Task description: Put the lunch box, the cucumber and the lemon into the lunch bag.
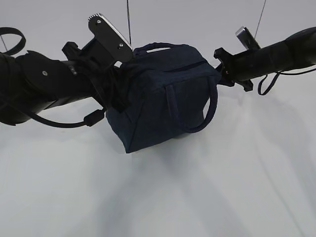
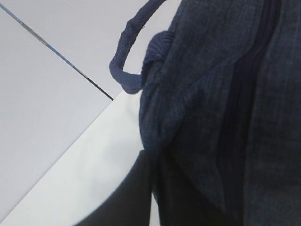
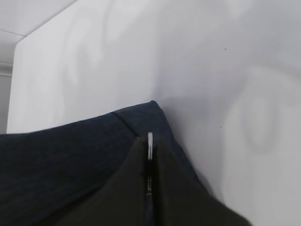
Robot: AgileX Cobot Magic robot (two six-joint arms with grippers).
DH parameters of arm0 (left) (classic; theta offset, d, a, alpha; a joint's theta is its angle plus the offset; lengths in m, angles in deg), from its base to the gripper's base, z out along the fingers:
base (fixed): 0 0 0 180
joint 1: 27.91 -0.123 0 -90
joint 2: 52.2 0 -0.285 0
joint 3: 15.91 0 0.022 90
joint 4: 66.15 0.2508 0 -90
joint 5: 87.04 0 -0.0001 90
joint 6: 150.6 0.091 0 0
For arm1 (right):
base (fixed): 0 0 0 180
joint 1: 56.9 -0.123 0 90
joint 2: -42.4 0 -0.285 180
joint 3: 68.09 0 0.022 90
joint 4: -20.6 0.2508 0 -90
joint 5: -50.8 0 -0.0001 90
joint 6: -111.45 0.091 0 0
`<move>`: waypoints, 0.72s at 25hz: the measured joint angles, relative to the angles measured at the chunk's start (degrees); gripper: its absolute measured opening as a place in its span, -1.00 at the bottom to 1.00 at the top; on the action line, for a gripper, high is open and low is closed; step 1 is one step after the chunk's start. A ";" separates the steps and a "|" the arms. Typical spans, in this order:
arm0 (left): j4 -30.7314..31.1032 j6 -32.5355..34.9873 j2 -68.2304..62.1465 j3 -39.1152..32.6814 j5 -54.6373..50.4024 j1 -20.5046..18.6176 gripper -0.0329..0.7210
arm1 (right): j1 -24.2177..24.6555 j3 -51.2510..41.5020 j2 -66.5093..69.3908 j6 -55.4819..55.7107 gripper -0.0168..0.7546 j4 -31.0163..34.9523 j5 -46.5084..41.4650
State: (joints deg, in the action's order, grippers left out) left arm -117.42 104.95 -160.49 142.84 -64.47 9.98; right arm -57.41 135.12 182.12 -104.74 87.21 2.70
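Note:
The dark navy lunch bag [image 1: 163, 98] hangs tilted above the white table, held between both arms. My left gripper [image 1: 120, 66] is shut on the fabric at the bag's left end; in the left wrist view its dark fingers [image 2: 141, 197] pinch the cloth [image 2: 221, 94] below a loop handle [image 2: 129, 52]. At the bag's right end, my right gripper [image 1: 220, 69] is shut on the silver ring pull [image 3: 149, 141] of the zipper, which shows edge-on between the fingers [image 3: 131, 183]. The lunch box, the cucumber and the lemon are out of view.
The white table top [image 1: 197, 197] lies under the bag, which casts a soft shadow on it. A white wall [image 3: 211, 70] stands behind. Cables loop from both arms, one below the right arm [image 1: 269, 84].

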 joint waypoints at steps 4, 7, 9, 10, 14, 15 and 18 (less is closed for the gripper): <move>0.00 -0.07 0.00 0.00 0.00 0.00 -0.94 | -1.13 0.00 0.00 -2.32 -0.96 -1.34 1.87; 0.00 -0.07 0.00 0.00 0.00 0.00 -0.94 | -2.14 0.00 0.00 -2.97 -0.96 -2.63 4.21; 0.00 -0.07 0.00 0.00 0.00 0.00 -0.94 | -2.38 0.00 0.00 -3.37 -0.96 -3.63 5.53; 0.00 -0.07 0.00 0.00 0.00 0.00 -0.94 | -2.50 0.00 0.00 -3.77 -0.96 -4.42 5.83; 0.00 -0.07 0.00 0.00 -0.11 0.02 -0.94 | -2.81 0.13 0.93 -4.51 -0.96 -5.47 5.77; 0.00 -0.07 0.00 0.00 -0.09 0.02 -0.94 | -2.81 0.23 1.61 -4.60 -0.96 -5.37 4.99; 0.00 -0.07 0.00 0.00 -0.12 0.02 -0.94 | -2.81 0.56 3.90 -4.60 -0.96 -2.99 1.86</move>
State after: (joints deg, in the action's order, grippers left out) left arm -117.42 104.88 -160.49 142.84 -64.60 10.00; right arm -60.22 135.67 186.02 -109.34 84.22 4.55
